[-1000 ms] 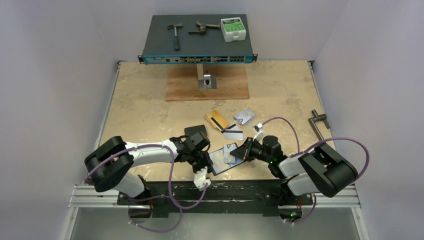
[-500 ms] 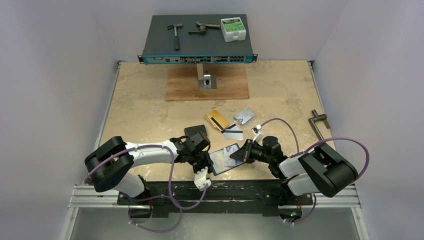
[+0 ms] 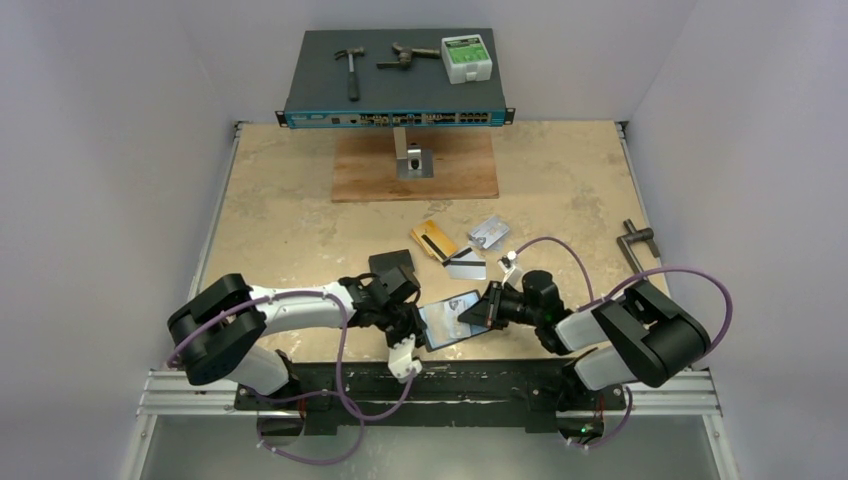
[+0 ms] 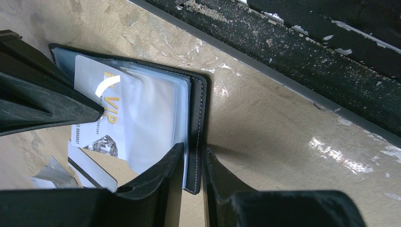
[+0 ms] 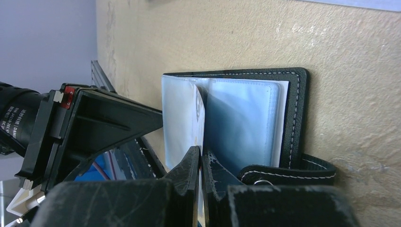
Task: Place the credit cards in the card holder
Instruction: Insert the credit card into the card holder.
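Beyond card holder [image 3: 447, 320] lie 3 loose cards [image 3: 465, 266] + blk pouch [image 3: 392, 264].

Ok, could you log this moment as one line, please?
left gripper: shut on card holder edge | right gripper: shut on VIP card, at clear pocket | remaining: gold card, striped card, grey card

The left arm [image 3: 290, 303] and right arm [image 3: 585, 326] are black-and-white, trailing purple cables [image 3: 548, 238].
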`<control>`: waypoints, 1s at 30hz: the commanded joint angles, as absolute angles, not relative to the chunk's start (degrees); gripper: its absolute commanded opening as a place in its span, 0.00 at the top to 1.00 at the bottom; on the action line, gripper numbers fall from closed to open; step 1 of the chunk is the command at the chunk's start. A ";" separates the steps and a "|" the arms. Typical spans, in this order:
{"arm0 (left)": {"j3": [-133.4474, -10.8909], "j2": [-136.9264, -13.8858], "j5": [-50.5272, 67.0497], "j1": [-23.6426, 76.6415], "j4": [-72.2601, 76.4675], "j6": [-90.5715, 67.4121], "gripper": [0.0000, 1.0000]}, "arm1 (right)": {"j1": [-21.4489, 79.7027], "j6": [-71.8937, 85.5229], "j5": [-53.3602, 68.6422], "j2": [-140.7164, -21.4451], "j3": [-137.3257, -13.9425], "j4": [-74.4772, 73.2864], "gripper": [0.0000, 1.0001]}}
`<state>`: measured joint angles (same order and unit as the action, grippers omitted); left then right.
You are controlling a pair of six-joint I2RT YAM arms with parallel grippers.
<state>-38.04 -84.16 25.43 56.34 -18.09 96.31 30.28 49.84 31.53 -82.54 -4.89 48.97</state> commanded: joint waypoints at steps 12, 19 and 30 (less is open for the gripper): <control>-36.26 -82.45 26.17 56.74 -18.66 95.22 0.82 | 30.34 46.00 33.87 -85.61 -7.53 40.02 1.00; -35.90 -82.05 26.12 56.69 -18.37 95.14 0.82 | 30.42 45.30 34.72 -90.39 -9.58 40.15 1.00; -35.35 -81.95 26.09 56.69 -17.94 95.35 0.83 | 34.62 41.34 25.35 -81.09 -15.69 20.60 0.84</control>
<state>-36.62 -82.85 25.28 56.40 -17.37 96.09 33.17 46.13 32.05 -83.22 -13.19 33.89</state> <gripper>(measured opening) 0.178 0.140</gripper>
